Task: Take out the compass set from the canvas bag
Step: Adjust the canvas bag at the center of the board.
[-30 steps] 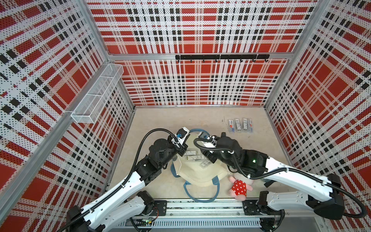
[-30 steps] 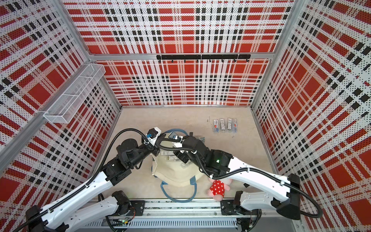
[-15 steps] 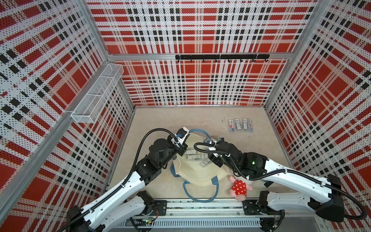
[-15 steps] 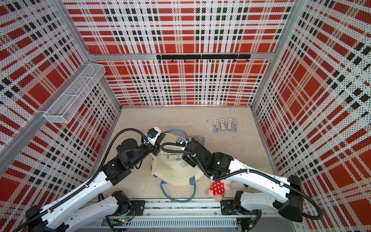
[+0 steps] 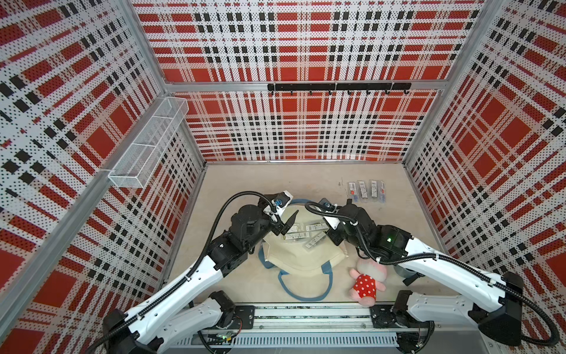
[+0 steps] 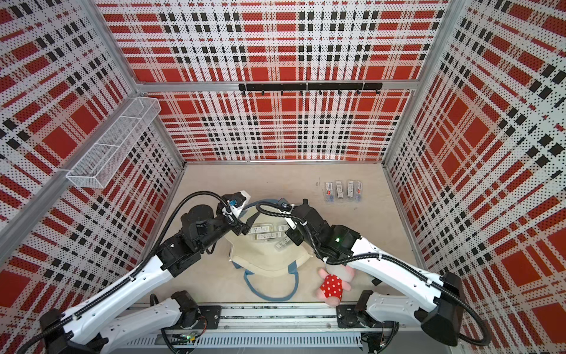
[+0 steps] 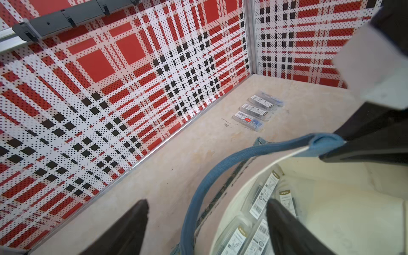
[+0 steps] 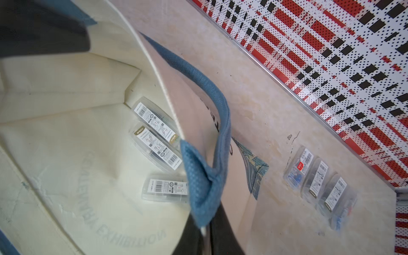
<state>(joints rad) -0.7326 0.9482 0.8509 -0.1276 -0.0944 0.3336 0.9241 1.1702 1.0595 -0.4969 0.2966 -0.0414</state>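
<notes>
Left hand (image 5: 286, 225): jaws apart, over canvas bag (image 5: 294, 257) mouth.
Right hand (image 8: 205, 231): clamped on blue strap (image 8: 212, 99).
Compass set (image 5: 298, 235): inside bag, below left hand, long axis along worktop (image 5: 245, 190) front edge.

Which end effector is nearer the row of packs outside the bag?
Right end effector: gripping the canvas bag's rim on the packs' side. Left end effector: open across the bag, farther off.

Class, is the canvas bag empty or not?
Not empty: the canvas bag gapes open, with several clear compass set cases lying inside.
</notes>
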